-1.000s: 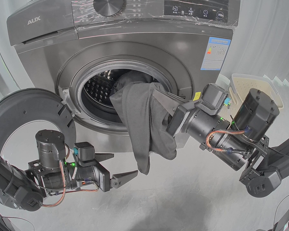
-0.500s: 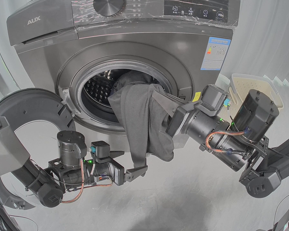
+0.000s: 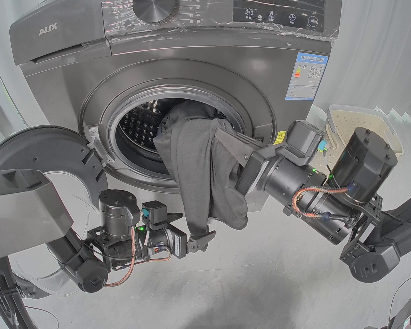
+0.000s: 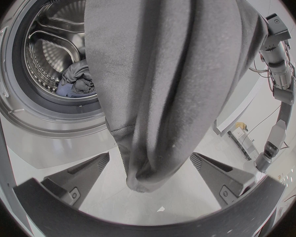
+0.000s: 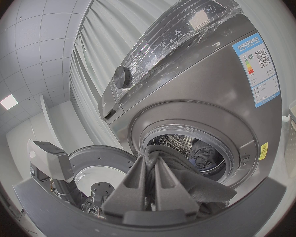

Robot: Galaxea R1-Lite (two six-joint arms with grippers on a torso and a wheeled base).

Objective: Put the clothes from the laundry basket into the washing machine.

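R gripper [image 5: 150, 159] grips garment [image 3: 201, 170]; L gripper [image 4: 149, 157] open round hem [image 4: 138, 181].

Dark grey cloth garment [image 3: 201, 170]: soft knit, matt, slightly fuzzy, with a stitched hem. Grey front-loading washing machine [image 3: 192, 65]: smooth metal-look casing, satin sheen. Clear plastic film [image 3: 278, 5] over its control panel: glossy, wrinkled. Round dial [image 3: 154, 2]: brushed-metal look. Perforated drum [image 4: 52, 50]: bright polished steel, mirror-like. Blue-and-white label [image 3: 306, 76]: smooth printed sticker. Cream plastic laundry basket [image 3: 351, 117]: matt, perforated wall. Left tool [image 4: 153, 168] and right tool [image 5: 150, 162]: matt black plastic, faintly grainy. Grey floor [image 3: 269, 289]: smooth, dull sheen, soft reflections.
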